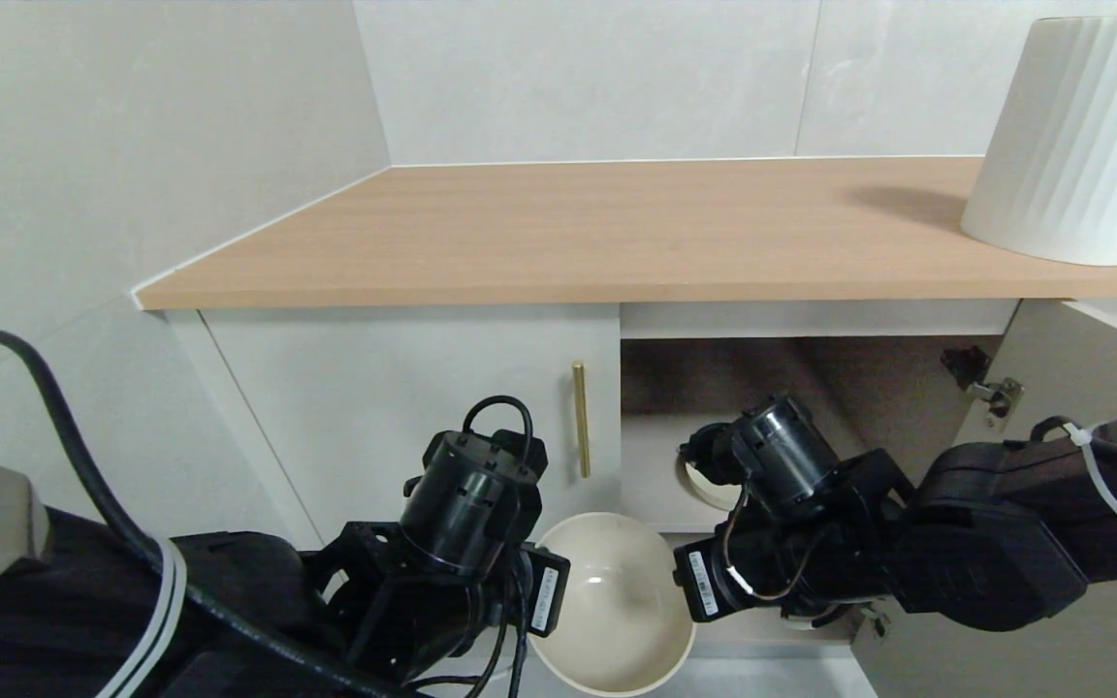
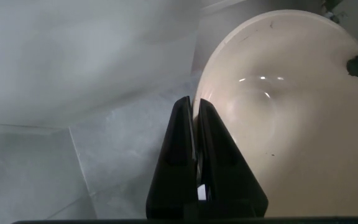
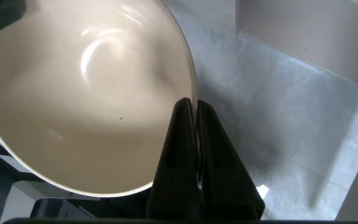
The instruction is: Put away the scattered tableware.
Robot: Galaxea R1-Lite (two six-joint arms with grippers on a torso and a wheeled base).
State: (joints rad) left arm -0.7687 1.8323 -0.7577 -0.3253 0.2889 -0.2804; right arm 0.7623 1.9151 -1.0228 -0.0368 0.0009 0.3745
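Gripping from both sides: the left gripper (image 2: pixel 195 103) had its fingers pinched almost together on the rim of the cream bowl (image 1: pixel 609 609), with only the thin wall between them. The right gripper (image 3: pixel 194 103) was closed the same way on the opposite rim. In each wrist view one finger sat inside the rim and one outside.

The bowl hung between the two wrists, off any surface, over the grey tiled floor (image 3: pixel 278 106). It was low in front of the cabinet, below the wooden countertop (image 1: pixel 568 233) and about level with the foot of the closed door (image 1: pixel 403 407). It sat just below the brass handle (image 1: pixel 581 419), at the boundary between that door and the open compartment (image 1: pixel 811 378).

Orientation: mouth faced up toward the head camera, roughly upright; slight tilt could not be ruled out. The bowl was round, so there was no real long axis; the line between the two grip points ran left to right across the robot. The inside looked bare and glossy, with a few small specks.

A pale round rim (image 1: pixel 709 488) showed on the compartment floor behind the right wrist, mostly hidden; could not tell what it was. A white ribbed container (image 1: pixel 1082 136) stood on the countertop at far right, well apart from the bowl.
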